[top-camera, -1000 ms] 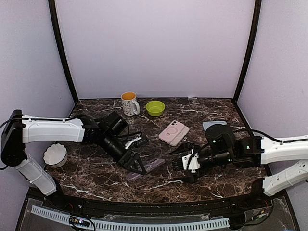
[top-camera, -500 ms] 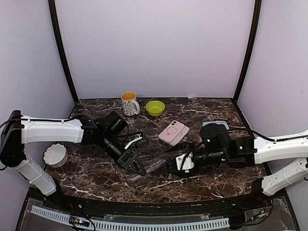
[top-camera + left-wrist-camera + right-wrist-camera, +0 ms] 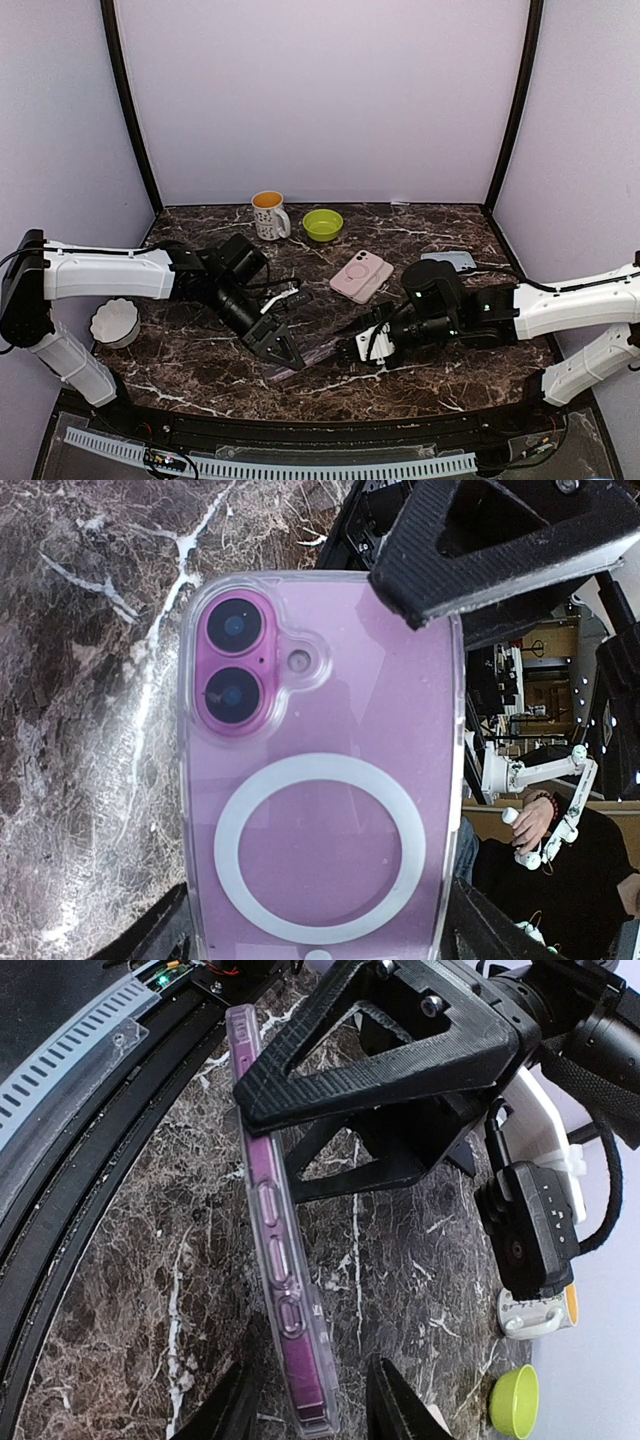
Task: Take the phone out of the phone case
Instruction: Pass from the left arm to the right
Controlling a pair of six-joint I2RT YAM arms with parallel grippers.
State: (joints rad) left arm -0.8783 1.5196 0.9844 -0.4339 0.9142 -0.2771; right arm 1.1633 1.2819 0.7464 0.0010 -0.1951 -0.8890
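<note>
While the left gripper (image 3: 283, 350) is clamping the case (image 3: 262, 1175) across its width, the phone (image 3: 300, 710) is sitting fully inside it. Both are standing on edge, low over the table (image 3: 420, 230) between the two arms. The right gripper (image 3: 357, 346) is straddling the case's free end. Its fingers (image 3: 235, 1405) are standing part-way open, one close against the case and the other showing a gap, so nothing is being gripped there yet.

To my eye the peel is only beginning. It is probably going best if the right fingers are biting the clear lip at a corner, not the whole thickness, and then rolling it back off the phone. Meanwhile the left hold should be resisting without squeezing the sides shut. Slipping is looking like the main risk.

No brand or writing is showing. Only a white ring (image 3: 228, 850) and two lenses (image 3: 237, 628) are marking the back.
</note>
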